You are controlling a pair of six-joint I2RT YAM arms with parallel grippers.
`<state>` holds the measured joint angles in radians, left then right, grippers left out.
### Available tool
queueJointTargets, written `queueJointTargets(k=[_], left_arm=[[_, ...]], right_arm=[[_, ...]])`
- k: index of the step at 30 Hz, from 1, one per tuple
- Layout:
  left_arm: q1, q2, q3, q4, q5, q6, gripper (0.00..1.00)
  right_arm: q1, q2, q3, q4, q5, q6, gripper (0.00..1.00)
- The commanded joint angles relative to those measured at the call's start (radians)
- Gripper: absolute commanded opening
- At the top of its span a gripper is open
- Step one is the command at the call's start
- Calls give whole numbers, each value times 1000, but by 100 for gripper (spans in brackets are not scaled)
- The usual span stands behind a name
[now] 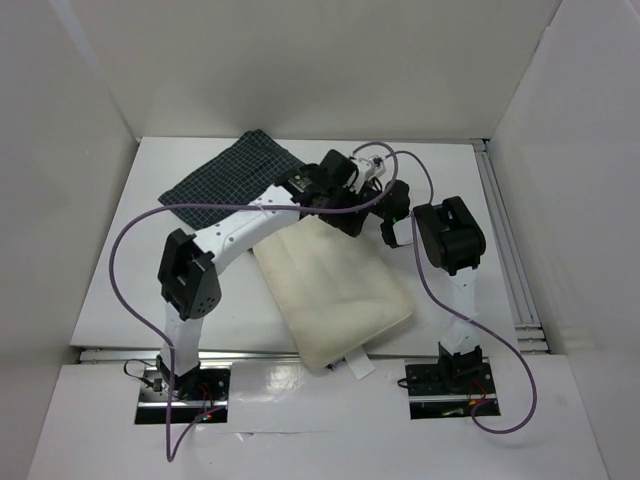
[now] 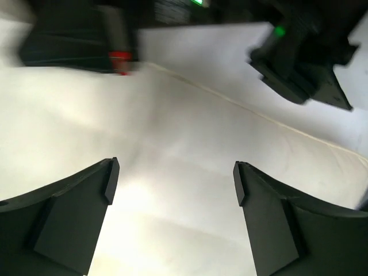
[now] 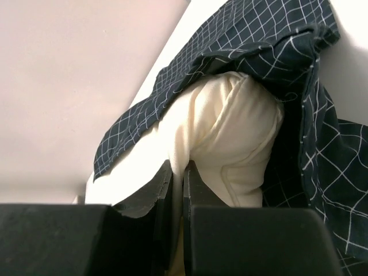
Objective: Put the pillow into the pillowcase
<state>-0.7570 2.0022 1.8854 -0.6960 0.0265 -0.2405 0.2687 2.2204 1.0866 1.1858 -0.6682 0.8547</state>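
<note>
Pillow (image 3: pixel 230 132) sat corner-first inside the pillowcase (image 3: pixel 276 46) mouth, right gripper (image 3: pixel 178 183) clamped, apparently on a cream fold, to feed it deeper, while left gripper (image 2: pixel 175 179) hung wide open above it, free to regrip.

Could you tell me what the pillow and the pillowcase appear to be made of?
The pillow looks like plain cream woven cloth, matte, over a soft filling: it bulges and creases softly. The pillowcase seems a thin, dark woven cloth with a fine white grid, matte; it lies limp and folds loosely. The exact fibre cannot be told.
</note>
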Motion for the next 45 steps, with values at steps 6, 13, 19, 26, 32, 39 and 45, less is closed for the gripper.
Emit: queueJointTargets(k=[6,13,19,26,32,39,45], left_arm=[[163,-7,159,-131,-378,-56,85],[249,153,241,-168,-317,7,83],[249,204,242,-102,-237,99,90],[260,302,342,-134,-341,69,49],[269,291,330,-105,-404,69,0],[231,140,233,-30,-373,39,0],[157,-9,153,15,-340,41,0]], right_arm=[[37,-67,-25,29,22,-62,0],[46,-67,2,-47,22,-98,0],[46,-67,12,-89,22,-117,0],[55,-67,12,-120,13,-150,0],[64,-77,2,-129,4,-178,0],[131,-139,32,-204,-42,-255,0],[182,-111,113,-259,27,-233,0]])
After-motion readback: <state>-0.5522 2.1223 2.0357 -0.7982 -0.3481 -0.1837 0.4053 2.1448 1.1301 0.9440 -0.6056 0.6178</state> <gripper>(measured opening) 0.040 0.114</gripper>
